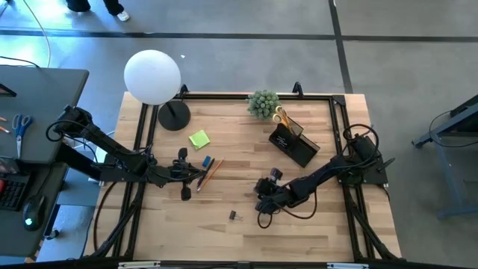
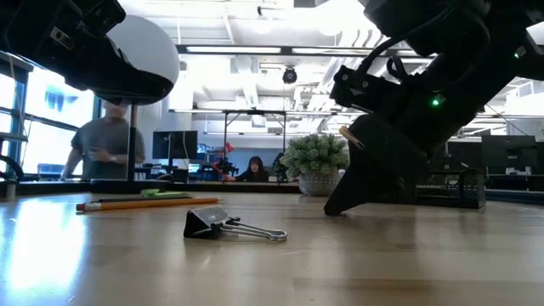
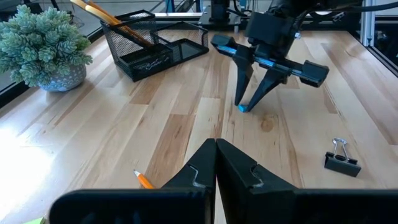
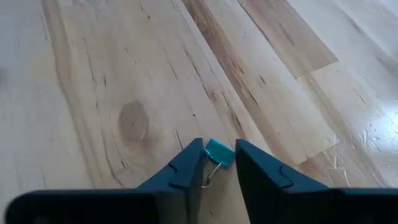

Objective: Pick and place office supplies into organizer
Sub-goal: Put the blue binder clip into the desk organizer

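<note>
Pale wooden table [image 1: 246, 239]; one black wire-mesh desk organizer [image 1: 293, 144] near its far right corner, one pair of yellow-handled scissors [image 1: 281, 116] already standing in it; judged step: right gripper [image 4: 217, 163] tipped down mid-table, fingers narrowly parted around one small teal binder clip [image 4: 218, 152] lying on the wood, not yet clenched; next move calls for closing on the clip, lifting it clear, carrying it to the organizer. Left gripper [image 3: 216, 163] clenched on nothing, raised beside the pencils. Loose: one lime-green sticky-note pad [image 1: 199, 139], one orange pencil [image 1: 213, 170] with one dark pencil [image 1: 202, 178] beside it, one small blue block [image 1: 207, 161], one black binder clip [image 1: 232, 215].
</note>
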